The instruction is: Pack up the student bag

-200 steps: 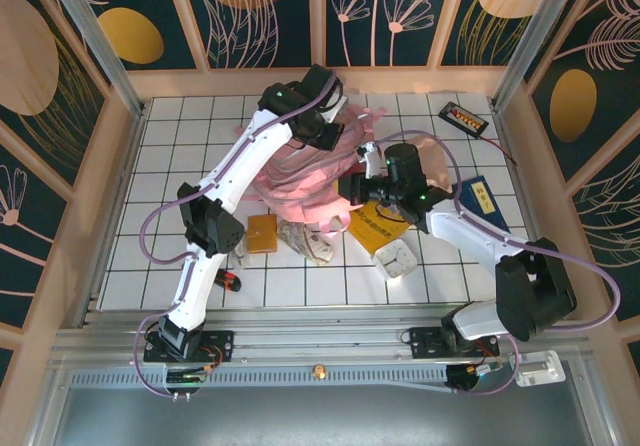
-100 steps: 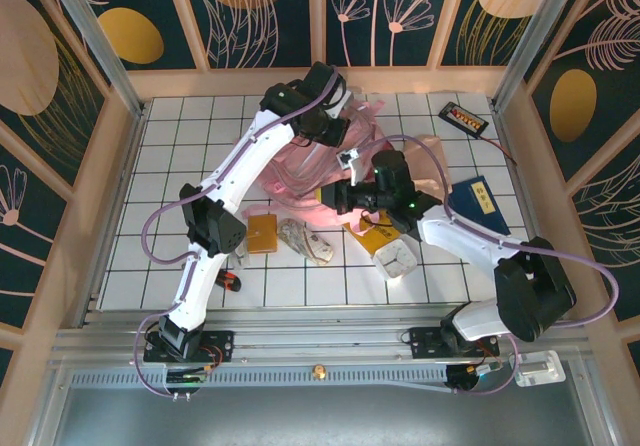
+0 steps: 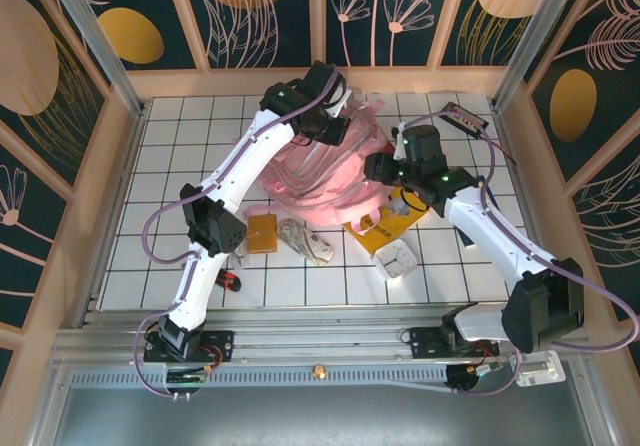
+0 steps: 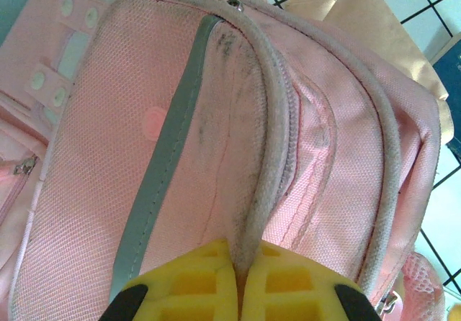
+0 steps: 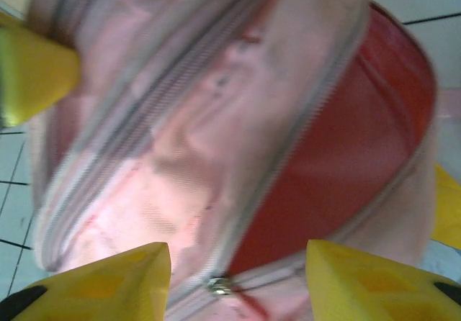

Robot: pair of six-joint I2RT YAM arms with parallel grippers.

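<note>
The student bag [image 3: 315,181], a large pink backpack, lies in the middle of the tiled table. My left gripper [image 3: 330,128] is at the bag's far top edge. In the left wrist view it [image 4: 241,252] is shut, its yellow pads pinching the grey piping of the bag [image 4: 216,119] beside a grey reflective strip. My right gripper [image 3: 370,166] hovers at the bag's right side. Seen from the right wrist it [image 5: 238,263] is open, the fingers apart over a zip line and a metal zip pull [image 5: 216,285]. A red panel of the bag [image 5: 360,155] shows there, blurred.
A yellow book [image 3: 385,228] and a white box [image 3: 397,261] lie right of the bag. An orange square [image 3: 262,233] and a crumpled patterned item [image 3: 305,242] lie in front of it. A black device [image 3: 462,116] sits at the back right, a red-handled tool [image 3: 228,281] near the left arm.
My right gripper has opened and drawn back from the bag's front to its right side. The bag has settled lower. The left gripper keeps its pinch at the top edge.
</note>
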